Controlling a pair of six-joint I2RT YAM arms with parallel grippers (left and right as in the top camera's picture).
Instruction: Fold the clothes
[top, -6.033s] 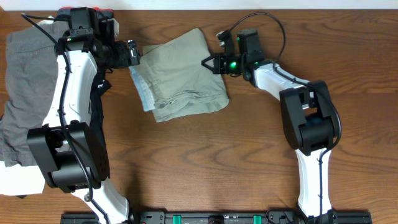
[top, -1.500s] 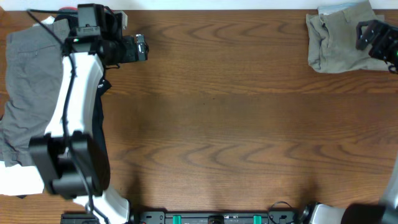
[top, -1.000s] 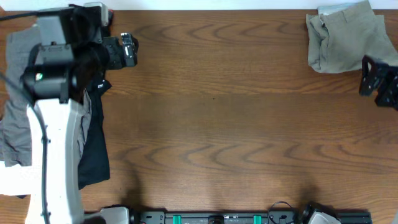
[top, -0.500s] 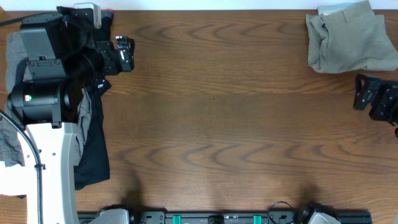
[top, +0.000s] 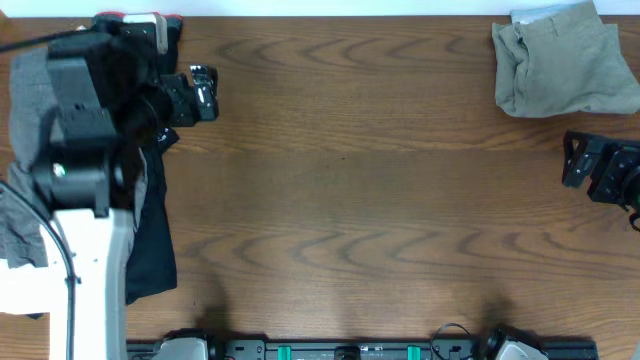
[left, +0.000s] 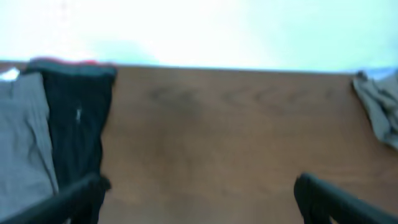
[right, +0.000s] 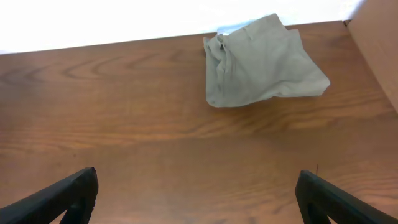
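Your right end effector (top: 571, 162) is released, fingers spread wide with nothing between them, near the right edge of the worktop (top: 350, 200). The khaki shorts (top: 558, 62) lie folded in the far right corner, apart from it. Your left end effector (top: 204, 88) is likewise released, just beside the black garment (top: 155, 250) and the grey shorts (top: 22, 110).

Khaki shorts (top: 560, 68): light beige cotton, folded into a compact, roughly square bundle. It lies flat in the upper right corner of the overhead frame. The left side is bunched and creased, with stacked layers showing at the edge. The right side is smoother. A pale strip peeks out along the top left edge. In the right wrist view the bundle sits upper centre-right, its lower edge uneven and its right corner pointed.
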